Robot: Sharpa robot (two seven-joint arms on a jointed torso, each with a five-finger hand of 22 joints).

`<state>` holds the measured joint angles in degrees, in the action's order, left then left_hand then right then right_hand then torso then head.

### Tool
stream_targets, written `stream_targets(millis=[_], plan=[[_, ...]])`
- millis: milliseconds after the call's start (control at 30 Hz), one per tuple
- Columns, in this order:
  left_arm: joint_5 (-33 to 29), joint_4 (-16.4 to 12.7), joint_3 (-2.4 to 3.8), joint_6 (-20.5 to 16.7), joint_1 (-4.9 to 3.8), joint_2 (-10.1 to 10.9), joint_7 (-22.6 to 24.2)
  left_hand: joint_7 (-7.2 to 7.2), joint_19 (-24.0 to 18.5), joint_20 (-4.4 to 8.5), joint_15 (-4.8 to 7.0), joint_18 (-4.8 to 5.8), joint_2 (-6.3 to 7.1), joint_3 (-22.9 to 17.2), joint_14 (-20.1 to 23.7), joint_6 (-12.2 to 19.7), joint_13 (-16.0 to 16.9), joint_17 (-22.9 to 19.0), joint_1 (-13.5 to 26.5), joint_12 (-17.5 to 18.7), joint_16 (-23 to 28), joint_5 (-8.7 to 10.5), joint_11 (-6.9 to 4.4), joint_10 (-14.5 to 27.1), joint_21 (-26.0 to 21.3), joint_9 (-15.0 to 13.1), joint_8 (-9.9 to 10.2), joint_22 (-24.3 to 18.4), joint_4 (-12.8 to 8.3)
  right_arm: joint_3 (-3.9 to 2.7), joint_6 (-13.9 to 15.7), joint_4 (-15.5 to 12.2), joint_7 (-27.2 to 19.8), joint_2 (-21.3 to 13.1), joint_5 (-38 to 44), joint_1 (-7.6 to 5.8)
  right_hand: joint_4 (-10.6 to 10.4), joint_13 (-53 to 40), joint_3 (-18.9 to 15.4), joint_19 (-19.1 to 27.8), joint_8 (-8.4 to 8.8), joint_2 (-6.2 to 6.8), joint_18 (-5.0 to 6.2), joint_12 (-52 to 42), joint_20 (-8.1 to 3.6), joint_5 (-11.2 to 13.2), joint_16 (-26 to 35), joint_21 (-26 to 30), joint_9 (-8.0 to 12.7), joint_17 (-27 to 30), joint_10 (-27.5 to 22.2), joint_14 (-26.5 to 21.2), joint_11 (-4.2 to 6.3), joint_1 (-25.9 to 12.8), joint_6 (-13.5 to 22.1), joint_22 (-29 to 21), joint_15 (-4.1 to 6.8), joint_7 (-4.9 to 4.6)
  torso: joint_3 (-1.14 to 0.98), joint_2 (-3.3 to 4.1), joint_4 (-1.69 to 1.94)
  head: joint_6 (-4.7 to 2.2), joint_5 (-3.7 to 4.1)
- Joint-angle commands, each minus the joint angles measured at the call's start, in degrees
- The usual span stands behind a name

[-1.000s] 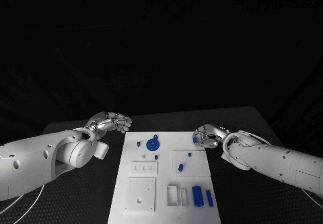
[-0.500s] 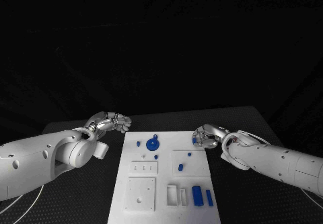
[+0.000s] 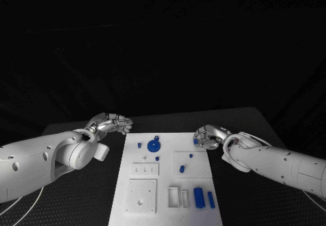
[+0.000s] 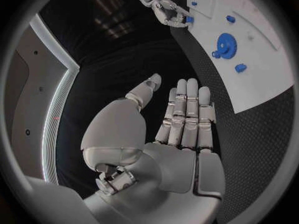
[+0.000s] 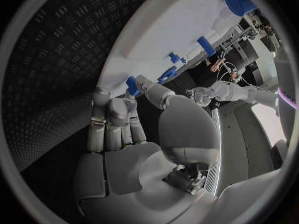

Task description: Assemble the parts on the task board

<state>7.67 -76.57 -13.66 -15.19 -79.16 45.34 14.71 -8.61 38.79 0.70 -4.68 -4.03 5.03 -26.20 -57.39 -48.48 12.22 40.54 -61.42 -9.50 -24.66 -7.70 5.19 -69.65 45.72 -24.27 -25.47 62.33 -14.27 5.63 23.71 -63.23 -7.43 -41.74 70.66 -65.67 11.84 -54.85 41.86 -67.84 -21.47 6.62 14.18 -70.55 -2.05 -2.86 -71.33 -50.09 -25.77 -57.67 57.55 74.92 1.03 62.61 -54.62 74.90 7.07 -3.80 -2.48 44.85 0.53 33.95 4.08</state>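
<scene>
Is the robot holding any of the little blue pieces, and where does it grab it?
Yes. The right hand pinches a small blue part at its fingertips; which end it grips cannot be told. The left hand holds nothing, fingers partly curled.

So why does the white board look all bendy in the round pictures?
Fisheye lenses: in the left wrist view the task board has curved edges, and in the right wrist view it bows too. In the head view its edges look straight; the surroundings are dark.
</scene>
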Motion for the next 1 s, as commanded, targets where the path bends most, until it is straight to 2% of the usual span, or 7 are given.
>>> stream_targets(millis=[33, 267, 300, 333, 467, 733, 1000], plan=[[1.97, -0.13, 0.05, 1.29, -0.04, -0.17, -0.72, 0.34, -0.33, 0.28, 0.09, -0.57, -0.56, 0.01, -0.60, -1.22, 0.29, 0.21, 0.49, -0.51, 0.29, 0.10, -0.29, -0.98, 0.36, -0.06, -0.05, -0.20, 0.53, -0.01, 2.35, -1.33, 1.32, -0.52, 0.84, -0.02, 0.06, 0.09, 0.47, -0.05, -1.04, -0.42, 0.82, -0.18, -0.23, 0.07, 0.34, -0.34, -1.96, -0.09, 0.11, 0.01, 0.42, 0.14, -4.91, 0.97, 0.50, -1.04, 0.06, -0.02, 0.08, -0.17, 0.15], [7.64, -0.07, 0.52, 5.31, -0.14, -0.62, -8.69, 0.54, -0.06, 0.61, 0.39, -0.61, -0.30, 0.86, -1.17, -2.13, 0.63, 0.58, 3.52, -0.39, 0.24, 0.87, -0.62, -1.75, 0.74, 0.26, 0.95, -0.73, 2.29, -0.08, 0.53, -4.80, 3.86, -1.13, 1.76, -3.05, 0.04, 0.11, 0.94, -0.18, -1.08, -0.29, 0.82, -0.14, -0.31, 0.07, 0.34, -0.36, -2.14, -0.12, 0.23, 0.05, 0.48, 0.15, -4.94, 0.94, 0.58, -0.98, 0.10, -0.17, -0.13, -0.72, 0.01], [8.03, 0.03, 0.55, 5.76, -0.21, -0.86, -9.55, 0.54, -0.02, 0.70, 0.50, -0.67, 0.29, 1.22, -1.38, -2.12, 0.74, 0.69, 4.35, -0.47, 0.14, 2.57, -0.79, -2.04, 0.80, 0.32, 1.17, -0.82, 2.70, -0.08, 0.38, -5.33, 4.14, -1.15, 1.49, -3.44, 0.03, 0.12, 0.97, -0.19, -1.09, -0.25, 0.82, -0.14, -0.31, 0.07, 0.34, -0.36, -2.16, -0.12, 0.23, 0.05, 0.48, 0.11, -4.94, 0.94, 0.58, -0.98, 0.14, -0.25, -0.16, -0.82, -0.07], [8.50, 0.11, 0.55, 5.75, -0.33, -1.14, -10.24, 0.49, 0.05, 0.81, 0.66, -0.70, 1.98, 2.22, -1.68, -2.13, 0.92, 0.86, 6.48, -0.67, -0.05, 4.72, -1.04, -2.60, 0.85, 0.40, 1.44, -0.97, 3.72, -0.08, 0.21, -5.88, 4.49, -1.11, 1.26, -3.94, 0.02, 0.12, 1.00, -0.19, -1.10, -0.24, 0.82, -0.13, -0.32, 0.07, 0.35, -0.36, -2.18, -0.12, 0.23, 0.04, 0.49, 0.09, -4.96, 0.93, 0.59, -0.98, 0.19, -0.34, -0.19, -0.84, -0.07], [10.04, 0.30, 0.61, 6.72, -0.70, -2.09, -12.67, 0.77, 0.28, 1.07, 0.95, -0.85, 4.10, 2.79, -2.07, -2.88, 1.28, 1.24, 10.07, -1.04, -0.42, 4.87, -1.53, -3.59, 0.89, 0.33, 1.53, -1.36, 6.44, -0.08, -0.92, -8.32, 6.50, -0.36, 2.66, -5.39, 0.11, 0.13, 1.26, -0.23, -1.14, -0.14, 0.82, -0.08, -0.36, 0.07, 0.39, -0.37, -2.29, -0.13, 0.23, 0.03, 0.53, 0.14, -5.01, 0.93, 0.63, -0.94, 0.34, -0.75, -0.27, -1.00, -0.17], [12.74, -0.08, 0.64, 6.82, -1.62, -4.08, -15.76, 0.81, -0.13, 1.23, 0.93, -0.96, 4.52, 2.40, -1.37, -2.88, 1.42, 1.64, 14.26, -0.54, -0.35, 4.86, -1.49, -3.25, 0.86, 0.56, 2.37, -1.89, 11.19, -0.08, -2.82, -12.75, 10.33, 1.54, 5.91, -7.16, 0.19, 0.15, 1.62, -0.26, -1.16, -0.02, 0.82, -0.01, -0.40, 0.07, 0.44, -0.37, -2.42, -0.12, 0.23, 0.02, 0.55, 0.15, -5.03, 0.92, 0.65, -0.92, 0.63, -1.69, -0.14, -0.76, -1.05], [12.83, 0.08, 0.30, 6.13, -1.60, -6.88, -17.72, 0.81, -0.32, 1.15, 0.89, -0.99, 3.90, 2.01, -1.29, -3.00, 1.51, 1.82, 13.32, -0.43, -0.40, 4.86, -1.48, -3.29, 1.05, 0.68, 2.57, -1.91, 11.18, -0.09, -2.81, -14.84, 12.08, 3.97, 7.48, -7.38, 0.18, 0.15, 1.72, -0.28, -1.16, 0.01, 0.82, 0.01, -0.41, 0.07, 0.47, -0.37, -2.47, -0.12, 0.23, 0.01, 0.55, 0.08, -5.02, 0.91, 0.65, -0.92, 0.89, -2.41, 0.00, -0.47, -2.64]])
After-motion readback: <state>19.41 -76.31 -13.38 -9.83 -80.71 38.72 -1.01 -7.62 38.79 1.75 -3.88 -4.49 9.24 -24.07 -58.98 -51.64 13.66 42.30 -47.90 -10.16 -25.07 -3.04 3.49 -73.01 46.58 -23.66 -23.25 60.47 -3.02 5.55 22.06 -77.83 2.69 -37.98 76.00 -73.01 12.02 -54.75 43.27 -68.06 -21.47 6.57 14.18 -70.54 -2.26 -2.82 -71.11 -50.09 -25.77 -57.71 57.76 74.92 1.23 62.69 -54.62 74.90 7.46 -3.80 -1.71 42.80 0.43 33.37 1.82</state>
